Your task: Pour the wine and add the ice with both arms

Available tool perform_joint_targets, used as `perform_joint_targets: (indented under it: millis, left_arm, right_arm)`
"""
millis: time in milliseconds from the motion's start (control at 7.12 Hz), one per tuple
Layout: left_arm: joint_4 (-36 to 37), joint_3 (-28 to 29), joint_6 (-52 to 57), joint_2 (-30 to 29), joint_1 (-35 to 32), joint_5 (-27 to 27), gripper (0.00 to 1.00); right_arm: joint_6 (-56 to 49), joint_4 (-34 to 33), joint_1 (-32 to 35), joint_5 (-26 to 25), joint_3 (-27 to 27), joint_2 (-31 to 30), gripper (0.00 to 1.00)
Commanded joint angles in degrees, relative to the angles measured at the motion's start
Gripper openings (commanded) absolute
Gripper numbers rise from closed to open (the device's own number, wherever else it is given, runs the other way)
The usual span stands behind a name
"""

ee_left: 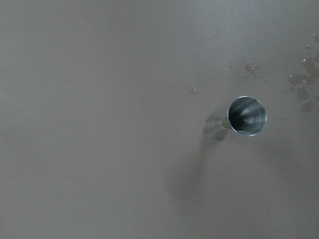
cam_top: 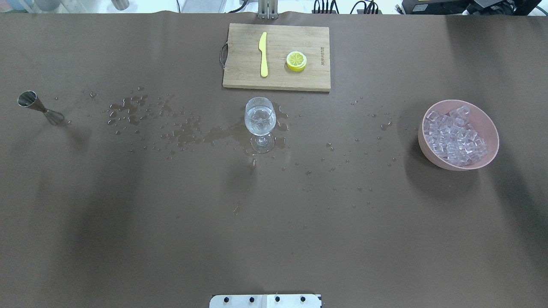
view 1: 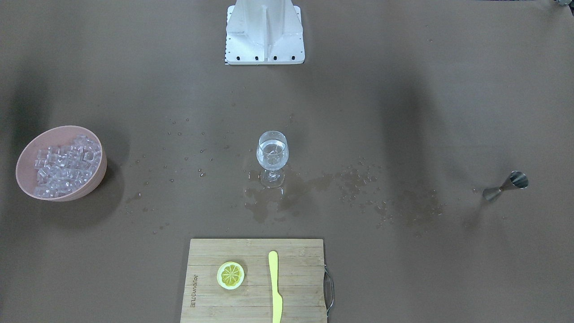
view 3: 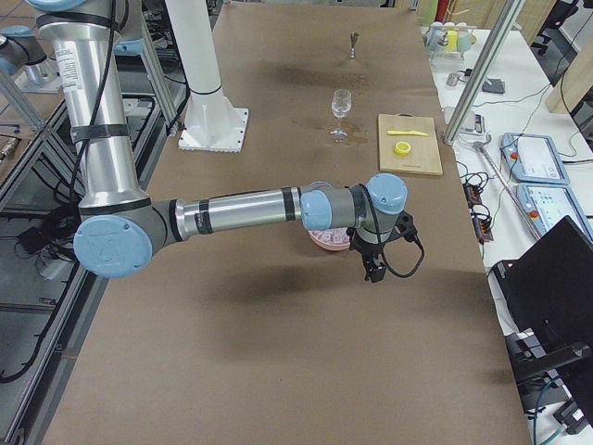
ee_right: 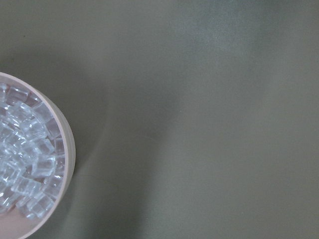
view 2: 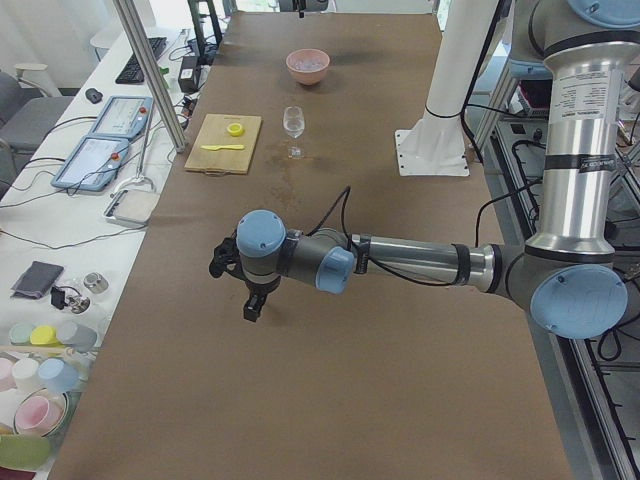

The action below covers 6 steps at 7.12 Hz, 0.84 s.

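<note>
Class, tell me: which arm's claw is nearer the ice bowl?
Right. The right claw hangs just beside the bowl, above table level. The left claw is far off, near the jigger, beyond the glass.

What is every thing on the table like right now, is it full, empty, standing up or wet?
Wine glass: standing up, partly filled with clear liquid.
Pink bowl: upright, heaped with ice.
Jigger: standing up, looks empty.
Lemon slice: cut side up on the cutting board.
Knife: lying flat on the board.
Table: wet, splashes around the glass.
Left gripper: hovering, open and empty.
Right gripper: hovering, open and empty.
</note>
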Motion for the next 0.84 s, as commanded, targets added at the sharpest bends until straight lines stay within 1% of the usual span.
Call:
perform_joint_targets:
  millis: [0,702]
  left_arm:
    - [0.16,-1.29,-0.37,0.34,-0.05,-0.07,0.98]
    - [0.42,-0.86,-0.37,-0.28,0.04,-0.07,0.98]
  right_arm:
    - [-0.03,0.14,-0.33,-0.16,-0.28,0.04,1.00]
    - [0.05,0.49,-1.56,-0.16,-1.25,0.13,1.00]
